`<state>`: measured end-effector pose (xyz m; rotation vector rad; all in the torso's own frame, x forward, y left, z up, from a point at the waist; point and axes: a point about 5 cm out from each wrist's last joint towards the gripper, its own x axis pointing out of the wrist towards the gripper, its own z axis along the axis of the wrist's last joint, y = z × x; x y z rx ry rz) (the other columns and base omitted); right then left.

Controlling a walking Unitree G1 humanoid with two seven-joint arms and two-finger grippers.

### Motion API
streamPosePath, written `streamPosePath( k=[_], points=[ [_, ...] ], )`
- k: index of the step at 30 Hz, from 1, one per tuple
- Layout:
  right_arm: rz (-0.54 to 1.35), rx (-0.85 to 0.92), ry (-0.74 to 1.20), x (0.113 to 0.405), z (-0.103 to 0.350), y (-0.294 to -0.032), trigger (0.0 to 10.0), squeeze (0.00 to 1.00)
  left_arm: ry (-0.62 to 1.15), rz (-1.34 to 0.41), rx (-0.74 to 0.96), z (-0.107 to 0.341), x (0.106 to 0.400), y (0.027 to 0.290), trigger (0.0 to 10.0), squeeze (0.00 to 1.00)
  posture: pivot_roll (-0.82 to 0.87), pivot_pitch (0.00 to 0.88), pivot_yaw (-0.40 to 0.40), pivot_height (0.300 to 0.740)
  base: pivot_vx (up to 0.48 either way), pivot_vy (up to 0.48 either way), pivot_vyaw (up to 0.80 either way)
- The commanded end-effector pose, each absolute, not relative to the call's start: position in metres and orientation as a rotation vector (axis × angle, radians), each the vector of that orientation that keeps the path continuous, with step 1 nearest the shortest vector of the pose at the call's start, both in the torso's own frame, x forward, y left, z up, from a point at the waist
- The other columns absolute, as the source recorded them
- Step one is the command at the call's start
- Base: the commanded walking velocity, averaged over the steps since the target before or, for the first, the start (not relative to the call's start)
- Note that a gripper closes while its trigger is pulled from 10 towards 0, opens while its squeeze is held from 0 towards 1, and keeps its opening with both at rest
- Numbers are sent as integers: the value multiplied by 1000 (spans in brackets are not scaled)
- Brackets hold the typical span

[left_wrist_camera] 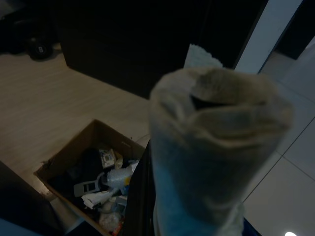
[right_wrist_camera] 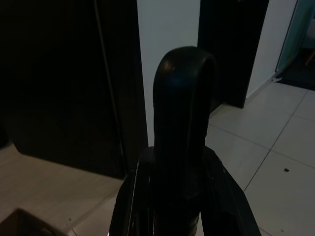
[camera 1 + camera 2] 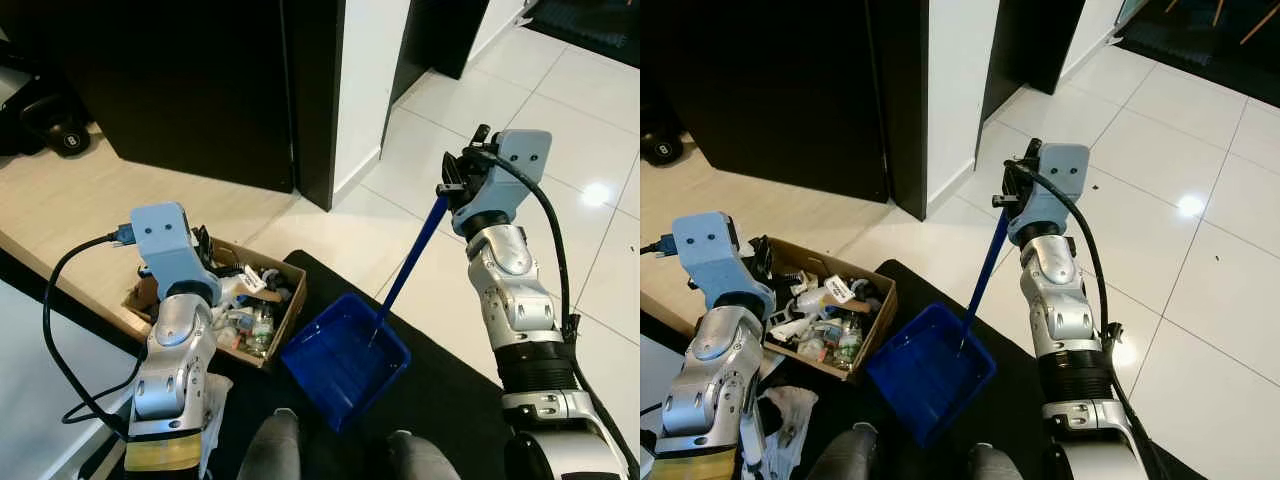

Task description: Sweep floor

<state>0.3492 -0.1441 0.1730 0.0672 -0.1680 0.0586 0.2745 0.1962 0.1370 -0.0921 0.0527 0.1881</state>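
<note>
Fingers of the right gripper (image 3: pixel 462 178) squeeze the top of the blue dustpan (image 3: pixel 345 362) handle, and the pan sits on the black mat (image 3: pixel 450 385) beside the trash box (image 3: pixel 235 305). Left gripper (image 1: pixel 216 147) hugs a rolled cloth. If the handle slips or tips, I think the pan could bump the box and spill

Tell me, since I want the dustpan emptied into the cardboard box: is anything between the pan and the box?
Nothing visible. The blue dustpan, held by its long handle in the right gripper, sits right beside the trash-filled cardboard box with no object between them. The left gripper holds a cloth-wrapped object near the box.
</note>
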Motion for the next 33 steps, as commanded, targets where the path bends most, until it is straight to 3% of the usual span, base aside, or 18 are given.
streamPosePath(
  k=[1, 15, 29, 33],
  points=[
    [38, 46, -146, 347, 160, -145, 10000, 0, 50, 183, -77, 135, 275, 194, 10000, 0, 85, 120, -25, 740, 0, 0, 0],
    [-39, -32, 1, 357, 116, -147, 10000, 0, 57, 164, -73, 133, 278, 190, 10000, 0, 98, 140, -19, 740, 0, 0, 0],
    [-6, -73, -8, 367, 115, -131, 10000, 0, 74, 172, -60, 132, 268, 193, 10000, 0, 139, 193, -19, 740, 0, 0, 0],
    [27, -122, 62, 360, 94, -125, 10000, 0, 79, 171, -58, 131, 264, 192, 10000, 0, 149, 212, -23, 740, 0, 0, 0]
  ],
)
